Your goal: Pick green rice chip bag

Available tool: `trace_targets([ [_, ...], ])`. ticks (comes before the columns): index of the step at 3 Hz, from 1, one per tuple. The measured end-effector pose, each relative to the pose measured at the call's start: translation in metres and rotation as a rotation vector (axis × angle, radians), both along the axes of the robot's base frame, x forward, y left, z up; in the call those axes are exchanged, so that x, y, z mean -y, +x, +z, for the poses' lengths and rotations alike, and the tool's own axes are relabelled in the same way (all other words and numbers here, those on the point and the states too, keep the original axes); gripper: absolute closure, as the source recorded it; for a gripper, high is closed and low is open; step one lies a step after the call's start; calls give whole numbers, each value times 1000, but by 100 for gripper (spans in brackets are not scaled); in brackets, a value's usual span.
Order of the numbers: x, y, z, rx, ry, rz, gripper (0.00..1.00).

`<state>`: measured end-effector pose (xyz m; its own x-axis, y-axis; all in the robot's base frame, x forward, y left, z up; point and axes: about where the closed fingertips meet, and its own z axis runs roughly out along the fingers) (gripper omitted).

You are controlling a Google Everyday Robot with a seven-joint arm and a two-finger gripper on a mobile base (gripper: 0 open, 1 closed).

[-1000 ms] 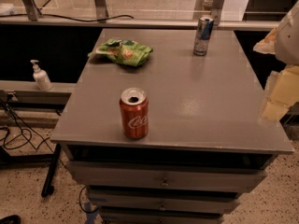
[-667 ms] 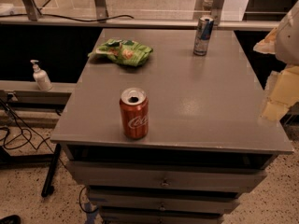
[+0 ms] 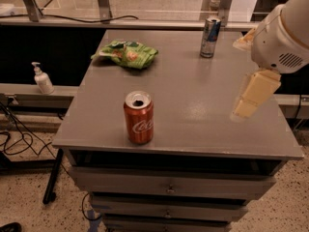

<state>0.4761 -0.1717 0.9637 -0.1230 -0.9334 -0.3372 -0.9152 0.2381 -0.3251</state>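
Note:
The green rice chip bag (image 3: 126,54) lies flat and crumpled on the far left part of the grey table (image 3: 193,105), bright green with white and orange-tan patches. My gripper (image 3: 247,106) hangs from the white arm (image 3: 285,33) over the table's right side, well to the right of the bag and a little nearer the front. It holds nothing that I can see.
A red cola can (image 3: 138,117) stands open near the table's front edge, left of centre. A blue-silver slim can (image 3: 210,37) stands at the back right. A soap dispenser (image 3: 42,79) sits on a ledge to the left. Drawers lie below the tabletop.
My arm and gripper have moved left, from beyond the table's right edge to over its right side. The bag and both cans have not moved.

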Motion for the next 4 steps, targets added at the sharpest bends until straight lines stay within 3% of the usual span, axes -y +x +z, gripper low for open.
trace_targets([
  [2, -95, 82, -9, 114, 227, 83, 0],
  [3, -96, 83, -9, 118, 228, 83, 0],
  [4, -118, 112, -13, 158, 257, 96, 0],
])
